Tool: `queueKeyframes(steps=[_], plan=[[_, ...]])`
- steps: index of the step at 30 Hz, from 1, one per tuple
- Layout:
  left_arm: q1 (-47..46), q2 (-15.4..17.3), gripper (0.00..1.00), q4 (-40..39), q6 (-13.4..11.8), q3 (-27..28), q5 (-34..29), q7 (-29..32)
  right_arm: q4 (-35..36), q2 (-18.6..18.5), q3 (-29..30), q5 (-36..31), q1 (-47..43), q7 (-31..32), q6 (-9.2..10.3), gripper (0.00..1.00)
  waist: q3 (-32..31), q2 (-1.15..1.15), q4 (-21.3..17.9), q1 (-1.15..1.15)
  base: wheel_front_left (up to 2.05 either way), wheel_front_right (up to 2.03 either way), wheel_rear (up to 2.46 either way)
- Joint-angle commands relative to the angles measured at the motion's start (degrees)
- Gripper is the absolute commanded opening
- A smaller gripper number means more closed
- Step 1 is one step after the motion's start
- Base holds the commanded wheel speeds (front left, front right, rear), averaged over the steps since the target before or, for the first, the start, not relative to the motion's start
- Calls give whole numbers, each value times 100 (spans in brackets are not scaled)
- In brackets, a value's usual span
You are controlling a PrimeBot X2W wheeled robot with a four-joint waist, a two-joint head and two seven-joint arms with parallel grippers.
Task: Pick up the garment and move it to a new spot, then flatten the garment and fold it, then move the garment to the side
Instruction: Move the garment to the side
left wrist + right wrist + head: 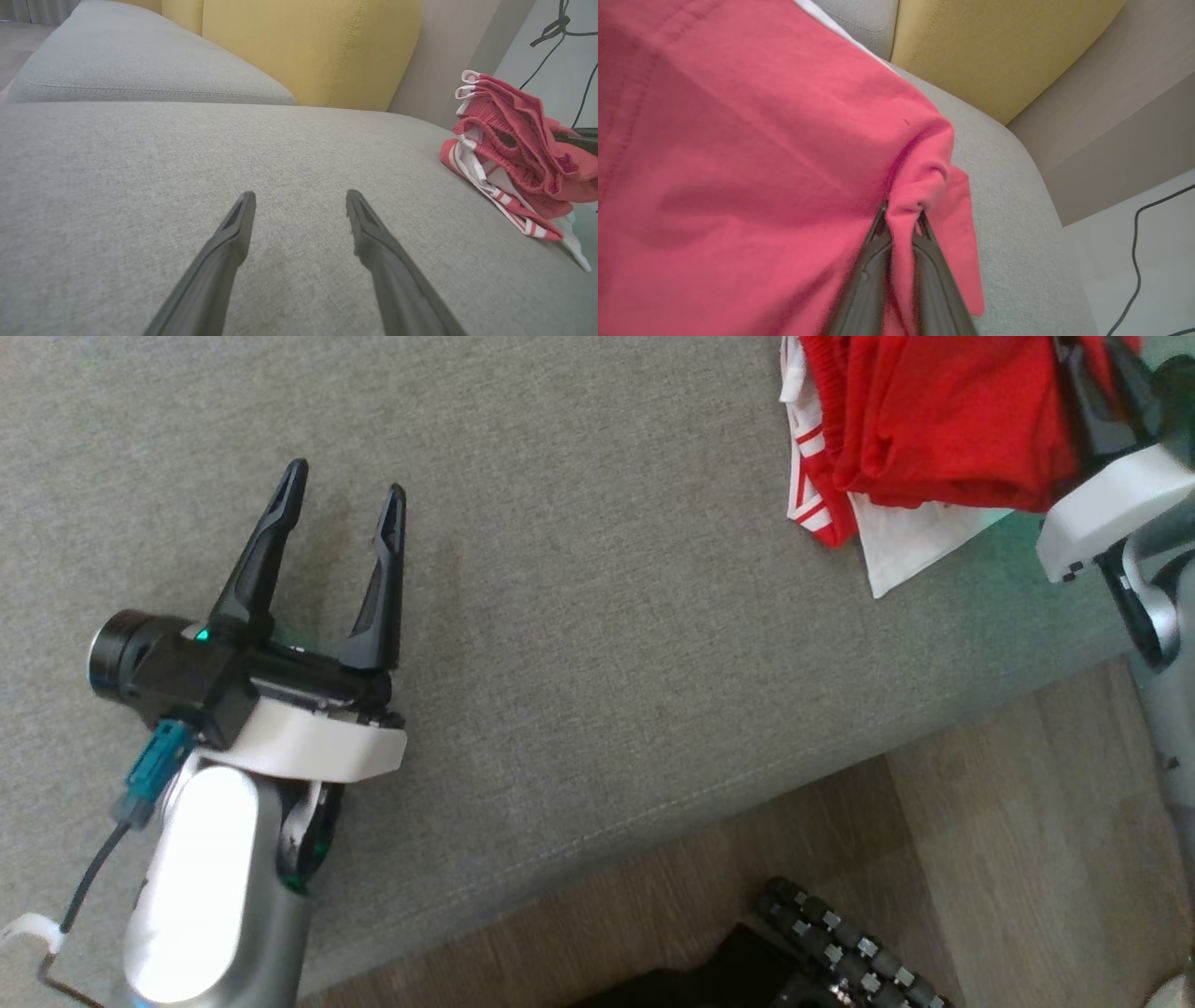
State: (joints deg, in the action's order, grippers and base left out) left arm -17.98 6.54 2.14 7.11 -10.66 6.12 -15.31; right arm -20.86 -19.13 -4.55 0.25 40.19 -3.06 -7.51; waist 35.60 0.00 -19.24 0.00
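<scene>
Step in hand, as judged: moving the folded garment to the side. To do it well, the right gripper (901, 213) needed a firm pinch w/ enough cloth betw. the fingers. It also needed a lift high enough for the hanging part to clear the seat, and a slow carry so nothing slipped. Its fingers were pressed nearly together on a fold of the garment (943, 420), red cloth bunched at the tips. The left gripper (347, 478) was spread wide, holding nothing, over bare cushion & well apart from the jersey. The garment lay folded in a layered stack toward the right end of the grey sofa seat (597, 616). White sleeve & striped trim spilled out underneath, w/ wood floor (1008, 821) beyond the seat's front edge.
</scene>
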Motion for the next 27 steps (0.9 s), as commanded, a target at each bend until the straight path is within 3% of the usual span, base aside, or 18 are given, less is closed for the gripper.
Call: queueKeyframes(steps=[1,3,11,19,27], plan=[[137,19,100,248,23,139,-2,31,209,-30,78,-37,-222,-13,2,31,-57,0,16,0,0,0,0],[156,-13,100,278,25,144,12,31,207,-11,74,-34,-293,0,2,100,-127,0,28,0,0,0,0],[256,-202,100,359,31,185,121,31,346,-7,7,106,-477,174,2,100,-610,0,161,0,0,0,0],[398,-341,100,408,-19,323,314,31,749,110,-111,176,-674,430,2,100,-1268,0,534,0,0,0,0],[690,-364,100,349,-331,378,722,31,1168,551,-276,461,-1060,465,2,100,-1997,0,1189,0,0,0,0]])
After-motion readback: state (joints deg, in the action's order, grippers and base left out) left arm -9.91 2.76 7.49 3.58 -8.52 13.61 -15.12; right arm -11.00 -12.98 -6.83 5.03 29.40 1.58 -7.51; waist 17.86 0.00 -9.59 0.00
